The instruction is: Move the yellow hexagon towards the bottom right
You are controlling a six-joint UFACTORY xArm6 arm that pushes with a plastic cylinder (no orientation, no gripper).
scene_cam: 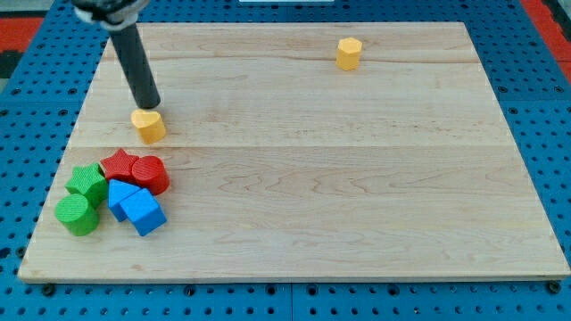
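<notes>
The yellow hexagon [349, 53] stands alone near the top edge of the wooden board [357, 205], right of centre. A second yellow block [149, 125], its shape unclear, lies at the upper left. My tip [150, 106] is at the top edge of this second yellow block, touching it or nearly so. The tip is far to the left of the yellow hexagon. The dark rod slants up toward the view's top left.
A cluster lies at the board's lower left: a red star [119, 164], a red cylinder [151, 174], a green star [86, 183], a green cylinder [78, 215] and two blue blocks [119, 196] [144, 213]. A blue perforated surface [544, 80] surrounds the board.
</notes>
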